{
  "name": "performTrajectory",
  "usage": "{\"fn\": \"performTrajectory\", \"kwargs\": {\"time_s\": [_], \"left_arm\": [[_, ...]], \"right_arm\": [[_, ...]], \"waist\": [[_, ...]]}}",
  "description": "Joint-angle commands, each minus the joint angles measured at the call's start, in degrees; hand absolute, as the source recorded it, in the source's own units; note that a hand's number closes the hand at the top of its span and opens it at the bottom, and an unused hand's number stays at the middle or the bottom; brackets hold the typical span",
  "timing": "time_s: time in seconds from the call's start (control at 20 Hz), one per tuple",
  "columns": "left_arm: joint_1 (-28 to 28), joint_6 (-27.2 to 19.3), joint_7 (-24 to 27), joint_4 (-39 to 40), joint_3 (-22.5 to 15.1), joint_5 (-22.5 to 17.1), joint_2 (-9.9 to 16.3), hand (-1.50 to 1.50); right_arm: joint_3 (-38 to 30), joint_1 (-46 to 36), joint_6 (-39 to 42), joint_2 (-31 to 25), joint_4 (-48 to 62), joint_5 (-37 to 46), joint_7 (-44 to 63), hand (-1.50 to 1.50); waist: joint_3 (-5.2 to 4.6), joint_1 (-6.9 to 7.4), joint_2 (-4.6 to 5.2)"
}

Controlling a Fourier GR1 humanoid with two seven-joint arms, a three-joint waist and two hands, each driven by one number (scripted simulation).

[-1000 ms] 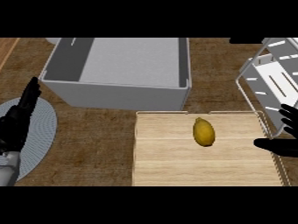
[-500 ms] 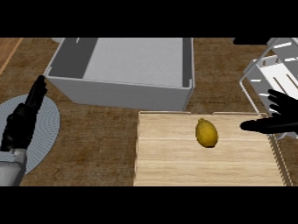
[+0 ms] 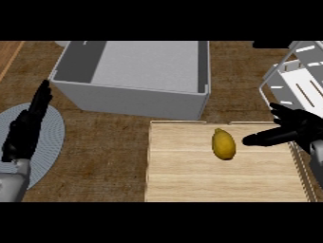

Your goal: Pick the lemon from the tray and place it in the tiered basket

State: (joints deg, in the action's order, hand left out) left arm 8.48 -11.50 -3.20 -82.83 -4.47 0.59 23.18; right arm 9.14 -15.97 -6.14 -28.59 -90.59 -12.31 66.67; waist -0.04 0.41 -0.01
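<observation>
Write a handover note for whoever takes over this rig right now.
Right hand: open, over the right side of the wooden tray, thumb pointing at the lemon without touching it.
Left hand: open, resting over the round grey mat at the view's left.
Lemon: lying on the tray, upper middle.
Tiered basket: white wire, at the upper right.
Grey bin: behind the tray, not involved.
Done: nothing grasped yet.
Left: grasp the lemon, lift it, place it in the basket.
</observation>
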Motion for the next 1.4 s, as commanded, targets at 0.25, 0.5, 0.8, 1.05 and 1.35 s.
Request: {"fn": "performTrajectory", "kwargs": {"time_s": [0.25, 0.5, 0.8, 1.05, 1.35], "left_arm": [[-1.7, 1.8, 1.3, 0.3, 2.1, 0.0, -0.8, 0.00], [-2.0, -1.2, -1.2, -3.2, -0.3, 3.9, -2.7, 0.00], [-0.8, 3.0, -1.8, -1.4, 1.3, 1.5, -2.0, 0.00], [1.4, 1.4, 0.3, 2.0, 3.3, 2.6, -2.3, 0.00], [-1.0, 1.6, -0.2, -0.2, 2.1, 3.8, -3.4, 0.00]], "right_arm": [[5.4, -0.1, -1.7, 2.8, -2.3, 3.6, 9.8, -1.50], [8.5, -0.5, -1.4, 1.8, -2.0, 6.8, 11.2, -1.50], [7.6, -5.0, -0.4, 1.2, -1.1, 7.4, 14.1, -1.50], [10.5, -2.5, -0.6, 3.0, -0.9, 7.5, 13.4, -1.50], [11.4, -3.6, -3.3, 6.2, 2.2, 9.8, 13.7, -1.50]], "waist": [[-0.01, -0.28, -0.06], [0.01, -0.17, -0.06], [0.00, 0.05, -0.02], [-0.03, -0.46, 0.01], [-0.02, -0.07, -0.02]]}}
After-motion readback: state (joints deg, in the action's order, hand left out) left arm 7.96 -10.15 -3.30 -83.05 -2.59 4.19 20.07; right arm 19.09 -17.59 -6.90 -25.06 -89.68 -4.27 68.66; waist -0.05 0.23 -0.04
